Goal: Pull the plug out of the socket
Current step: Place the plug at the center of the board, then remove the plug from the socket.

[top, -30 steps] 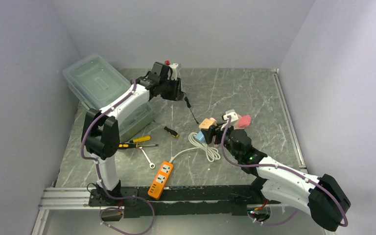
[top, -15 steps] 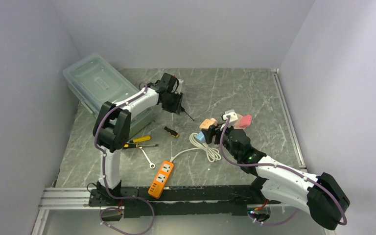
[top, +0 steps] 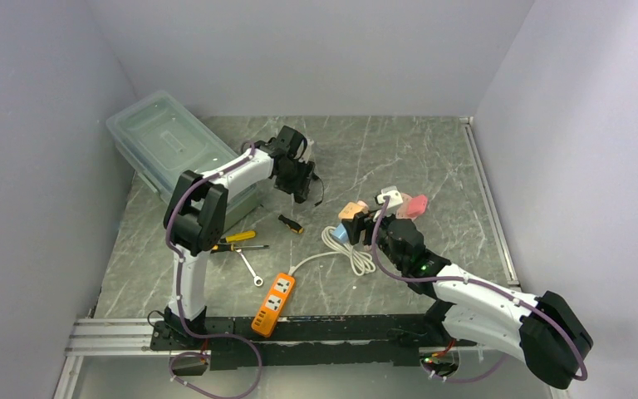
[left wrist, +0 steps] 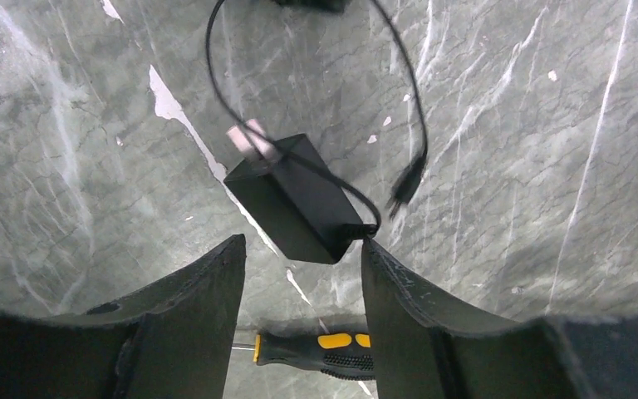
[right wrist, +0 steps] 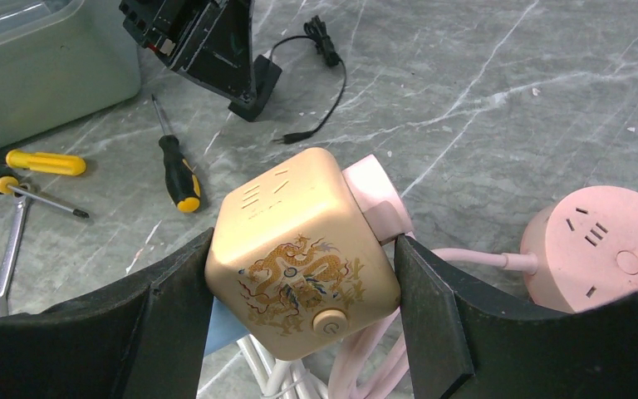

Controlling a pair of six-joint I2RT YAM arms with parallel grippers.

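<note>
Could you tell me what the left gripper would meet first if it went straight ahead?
Probably the black power adapter, just ahead of the left gripper, though depth is unclear.

Black plug adapter (left wrist: 295,199), prongs bared, cord trailing, apart from cream cube socket (right wrist: 303,249)

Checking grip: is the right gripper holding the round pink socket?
No, the right gripper clamps the yellow cube; the pink socket lies beside it.

A clear lidded plastic box (top: 166,137) sits at the far left of the table (top: 432,158). Beside it lie two yellow-handled tools (top: 231,241), a short black-and-yellow screwdriver (top: 291,224) and a small wrench (top: 252,270). An orange power strip (top: 273,304) lies at the near edge, a white cord (top: 316,259) running from it.
</note>
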